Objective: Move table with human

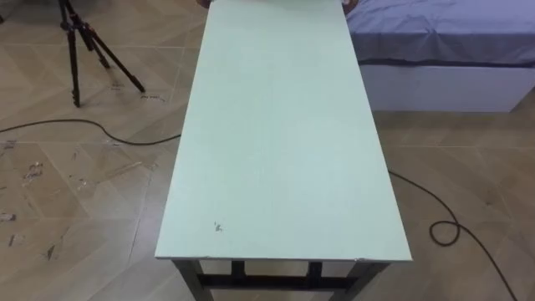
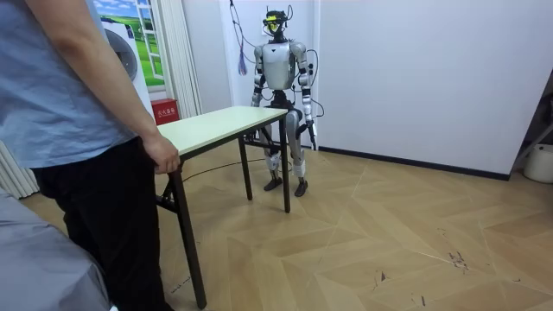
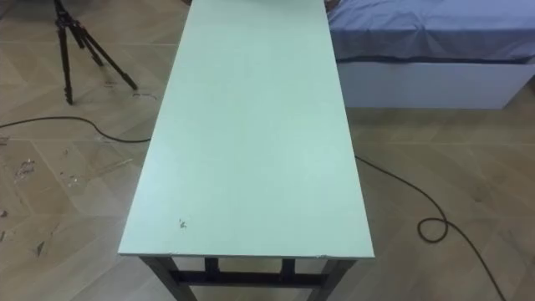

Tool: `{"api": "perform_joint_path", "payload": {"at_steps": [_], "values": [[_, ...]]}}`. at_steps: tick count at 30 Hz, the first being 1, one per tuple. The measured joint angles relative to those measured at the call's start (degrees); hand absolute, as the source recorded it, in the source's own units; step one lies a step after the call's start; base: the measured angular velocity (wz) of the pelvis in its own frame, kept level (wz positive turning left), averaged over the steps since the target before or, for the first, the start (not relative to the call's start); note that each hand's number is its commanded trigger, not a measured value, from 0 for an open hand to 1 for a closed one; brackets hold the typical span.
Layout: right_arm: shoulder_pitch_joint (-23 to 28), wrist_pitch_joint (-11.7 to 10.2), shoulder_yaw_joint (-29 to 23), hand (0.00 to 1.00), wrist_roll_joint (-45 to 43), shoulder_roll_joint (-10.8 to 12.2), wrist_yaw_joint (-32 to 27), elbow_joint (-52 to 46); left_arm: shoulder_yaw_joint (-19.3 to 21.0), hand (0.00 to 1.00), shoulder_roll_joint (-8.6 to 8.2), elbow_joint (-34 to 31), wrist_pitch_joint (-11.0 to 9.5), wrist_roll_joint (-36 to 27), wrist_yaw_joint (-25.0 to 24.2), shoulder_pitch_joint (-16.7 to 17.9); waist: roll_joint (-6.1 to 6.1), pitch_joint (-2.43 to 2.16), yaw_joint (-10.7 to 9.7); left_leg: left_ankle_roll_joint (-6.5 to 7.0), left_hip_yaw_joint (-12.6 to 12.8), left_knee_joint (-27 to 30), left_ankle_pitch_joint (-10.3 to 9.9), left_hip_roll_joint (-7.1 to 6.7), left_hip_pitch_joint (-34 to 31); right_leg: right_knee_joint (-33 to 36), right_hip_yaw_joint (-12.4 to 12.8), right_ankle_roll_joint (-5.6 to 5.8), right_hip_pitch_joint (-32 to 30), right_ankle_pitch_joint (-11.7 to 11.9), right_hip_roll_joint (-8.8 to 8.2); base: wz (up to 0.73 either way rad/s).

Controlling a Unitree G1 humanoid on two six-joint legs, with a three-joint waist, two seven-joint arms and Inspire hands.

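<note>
Wooden parquet floor (image 1: 75, 184) all round, purple-sheeted bed (image 1: 443, 33) off to the robot's right, black tripod (image 1: 79, 50) to its left. The long pale-green table with dark metal legs (image 1: 276, 142) stands on the floor, long axis running dead straight away from the robot, near short edge right under its head; a person (image 2: 78, 130) rests a hand (image 2: 162, 155) on the far short edge. Robot's left hand (image 2: 312, 130) hangs low at its side, just off one near corner; right hand (image 2: 257, 104) sits by the other corner; honestly can't tell the state of the fingers on either. Both look about equally near, so imo the next move is both hands forward onto that near edge.
</note>
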Motion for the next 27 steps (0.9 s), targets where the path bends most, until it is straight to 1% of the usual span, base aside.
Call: {"api": "perform_joint_path", "payload": {"at_steps": [8,12,14,15,18,20,21,23,25,27], "values": [[-0.12,0.02,-0.41,0.00,-0.58,0.05,0.91,0.03,0.01,0.00,0.13,-0.12,-0.05,1.87,-0.13,-0.27,0.04,0.00,-0.15,0.00,-0.03,0.00,0.00,0.01,-0.04,0.00,-0.16,0.00,-0.10,0.00,-0.02,0.00],[-0.22,-0.14,-0.41,0.00,-0.07,0.05,1.33,0.45,-0.05,0.00,0.11,-0.12,-0.07,1.65,-0.11,-0.26,0.07,0.01,-0.32,0.00,-0.01,0.00,0.00,0.01,-0.21,-0.04,-0.19,0.00,0.03,-0.01,0.00,0.00],[-0.13,-0.19,-0.14,0.00,1.82,0.05,1.57,0.46,-0.24,0.00,0.14,-0.17,-0.06,0.11,-0.27,-0.43,0.07,0.01,-0.54,0.00,-0.06,0.00,0.00,0.01,-0.56,-0.03,-0.32,0.00,-0.05,0.00,0.00,0.05],[-0.06,-0.19,-0.13,0.00,2.10,0.05,1.72,0.51,-0.31,0.00,0.14,-0.17,-0.06,-0.43,-0.44,-0.43,0.36,0.14,-0.56,0.00,-0.05,0.01,0.00,0.01,-0.62,-0.02,-0.32,0.00,-0.08,0.00,0.00,0.04],[-0.07,-0.19,-0.21,0.00,3.39,0.02,2.85,0.54,-0.29,0.00,0.14,-0.04,-0.04,-3.66,-2.52,-0.40,0.29,0.10,-1.15,0.00,-0.04,0.07,0.00,0.01,-0.97,-0.06,-0.36,0.00,-0.24,0.00,-0.02,0.03],[0.14,-0.13,-0.19,0.00,4.89,-0.01,4.35,0.59,-0.70,0.00,0.17,-0.02,0.25,-6.88,-4.78,-0.25,0.53,0.04,-1.23,0.00,0.00,0.09,0.00,0.01,-0.89,-0.04,-0.34,0.00,-0.22,0.00,-0.02,0.00],[0.12,-0.04,-0.19,0.00,5.26,-0.01,4.64,0.65,-0.93,0.00,0.21,-0.02,0.32,-7.67,-5.45,-0.24,0.72,0.08,-1.19,0.00,0.01,0.09,0.00,0.01,-0.87,-0.04,-0.33,0.00,-0.22,0.00,-0.01,0.00],[0.01,0.35,-0.23,0.00,6.64,-0.17,6.21,1.14,-1.52,0.00,0.29,-0.02,0.67,-10.13,-8.54,-0.16,0.89,0.01,-1.23,0.00,0.02,0.09,0.00,0.02,-0.77,-0.01,-0.30,0.00,-0.17,0.00,0.00,0.00],[-0.22,0.47,-0.34,0.00,7.04,-0.19,7.25,0.80,-1.60,0.00,0.28,-0.07,1.00,-11.80,-10.68,-0.18,1.02,0.06,-1.24,0.00,0.01,0.14,0.00,0.03,-0.93,0.01,-0.37,-0.01,-0.29,0.00,0.00,0.00],[0.01,1.36,-0.28,0.00,8.98,-0.27,8.55,-0.48,-2.58,0.00,0.31,-0.42,1.26,-14.12,-12.10,-0.15,1.08,0.04,-1.26,0.00,0.01,0.14,0.00,0.03,-1.07,0.01,-0.42,-0.04,-0.43,-0.03,-0.03,0.00]]}}
